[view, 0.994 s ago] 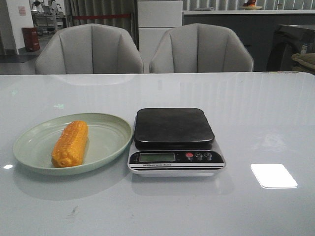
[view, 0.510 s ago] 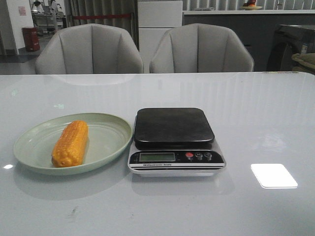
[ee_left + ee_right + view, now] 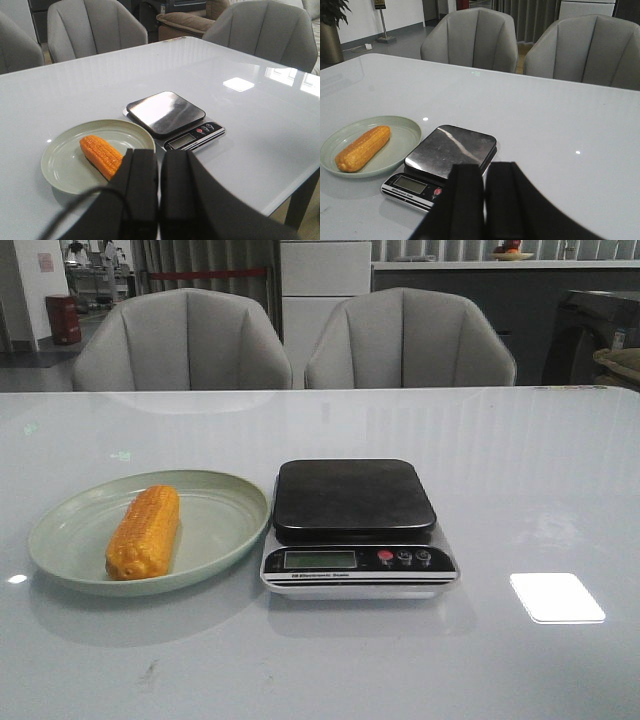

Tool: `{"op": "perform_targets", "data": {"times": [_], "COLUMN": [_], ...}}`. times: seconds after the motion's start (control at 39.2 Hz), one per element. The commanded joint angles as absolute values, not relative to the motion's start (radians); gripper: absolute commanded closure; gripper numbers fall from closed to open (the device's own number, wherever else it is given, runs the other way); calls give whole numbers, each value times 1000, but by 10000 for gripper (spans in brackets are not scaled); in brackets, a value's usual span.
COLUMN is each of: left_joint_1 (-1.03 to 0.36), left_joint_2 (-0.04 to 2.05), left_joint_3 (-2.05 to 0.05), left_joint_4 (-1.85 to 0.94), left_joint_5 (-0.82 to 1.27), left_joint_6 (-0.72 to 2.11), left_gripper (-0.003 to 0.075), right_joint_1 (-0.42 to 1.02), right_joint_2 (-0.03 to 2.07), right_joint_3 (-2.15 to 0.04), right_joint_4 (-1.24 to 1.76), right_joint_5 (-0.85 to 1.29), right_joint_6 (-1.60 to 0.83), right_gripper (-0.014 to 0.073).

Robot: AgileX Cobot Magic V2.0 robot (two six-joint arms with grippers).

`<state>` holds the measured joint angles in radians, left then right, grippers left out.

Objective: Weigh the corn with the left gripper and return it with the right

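At lower left of your front view, the stubby orange-yellow corn cob (image 3: 143,532) lies on the pale green round plate (image 3: 225,515), just beside the black-topped digital kitchen scale (image 3: 355,498) on the glossy white table (image 3: 520,470). Your matte black left gripper (image 3: 159,160) and right gripper (image 3: 484,172) hang with fingers slightly apart, holding nothing.

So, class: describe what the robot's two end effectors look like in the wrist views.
Both are matte black with two broad, flat-faced fingers. The left end effector has a thin black cable curving in beside it. The right end effector shows no cable or markings.
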<state>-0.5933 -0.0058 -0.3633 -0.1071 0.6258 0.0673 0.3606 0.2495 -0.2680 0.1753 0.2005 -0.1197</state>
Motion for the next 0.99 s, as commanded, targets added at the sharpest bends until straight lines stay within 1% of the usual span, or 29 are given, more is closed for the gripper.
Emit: {"op": "perform_targets", "data": {"times": [0.0, 0.25, 0.41, 0.59, 0.76, 0.97], "left_joint_1": [-568, -341, -210, -96, -38, -34], "left_joint_2": [-25, -25, -25, -25, -27, -27], "left_joint_3": [-366, -224, -105, 21, 38, 38], "left_joint_4": [-100, -60, -39, -38, -35, -35], "left_joint_5": [512, 220, 83, -48, -40, -37], "left_joint_6": [67, 67, 67, 67, 67, 67], "left_gripper": [596, 596, 596, 596, 596, 596], "right_joint_1": [358, 358, 358, 358, 358, 358], "right_joint_2": [258, 258, 258, 258, 258, 258], "right_joint_3": [-294, -294, -294, -294, -294, -294], "right_joint_4": [179, 179, 179, 179, 179, 179], "right_joint_5": [117, 117, 117, 117, 117, 117], "right_joint_6": [-132, -132, -132, -132, -132, -132], "right_gripper": [414, 414, 414, 414, 414, 414]}}
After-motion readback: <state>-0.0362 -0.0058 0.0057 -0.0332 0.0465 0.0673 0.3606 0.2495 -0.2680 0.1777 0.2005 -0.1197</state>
